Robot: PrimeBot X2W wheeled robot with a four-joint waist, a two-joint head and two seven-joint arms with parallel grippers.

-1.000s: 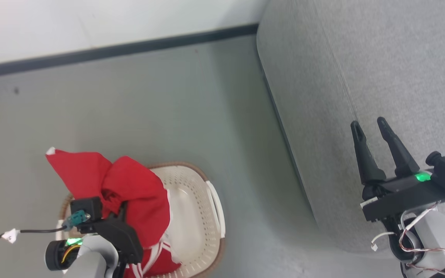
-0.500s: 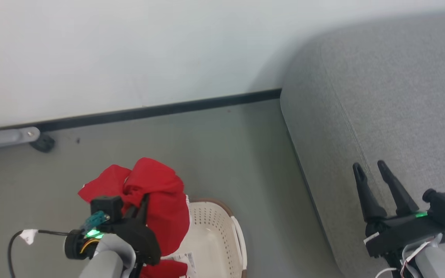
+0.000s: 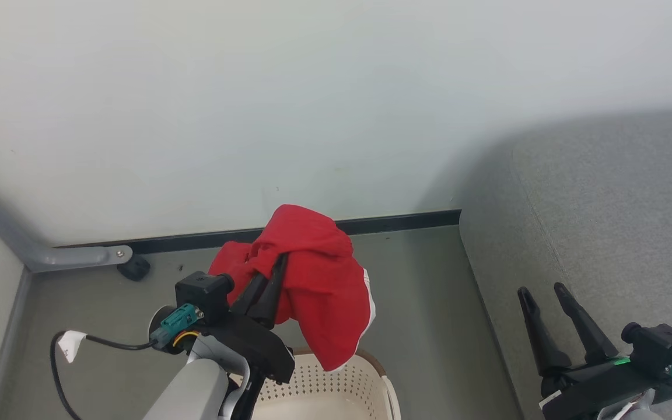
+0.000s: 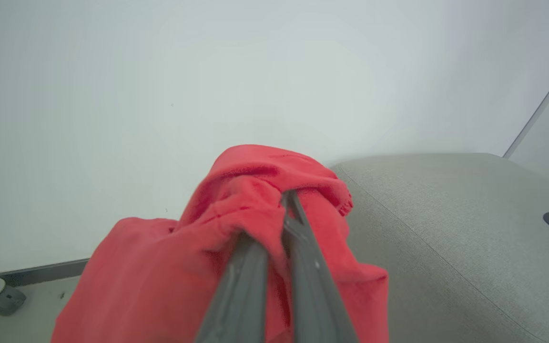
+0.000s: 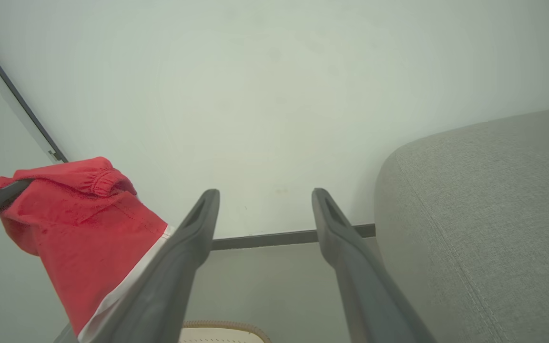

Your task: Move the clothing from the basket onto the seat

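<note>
Left hand (image 3: 277, 263) is clenched on the red garment (image 3: 318, 291). Both dark fingers are pinched together and run up into a fold near the top of the bundle, and the cloth is draped over the tips. In the head view the garment sits about dead centre, held up in the air. It hangs in a loose lump with white edging down its 4 o'clock side. Its lowest fold overlaps the basket (image 3: 336, 379) rim in that view, and I can't tell whether they touch. The basket is at 6 o'clock, cut off by the frame edge, and I can see its perforated cream wall and brown rim. The seat (image 3: 604, 233), a grey woven sofa cushion with a stitched seam, fills the 3 o'clock side, well apart from the garment with bare grey floor (image 3: 429, 303) between them. Right hand (image 3: 541, 288) is at 4 o'clock, released, fingers spread wide with nothing between them, and it hovers over the seat's near edge. The right wrist view agrees: the garment is at 9 o'clock, the basket rim at 6, the seat at 3. A pale wall with a dark baseboard (image 3: 400, 221) runs behind all of it. A grey metal leg (image 3: 50, 254) with a black castor (image 3: 133, 268) is at 9 o'clock.
</note>
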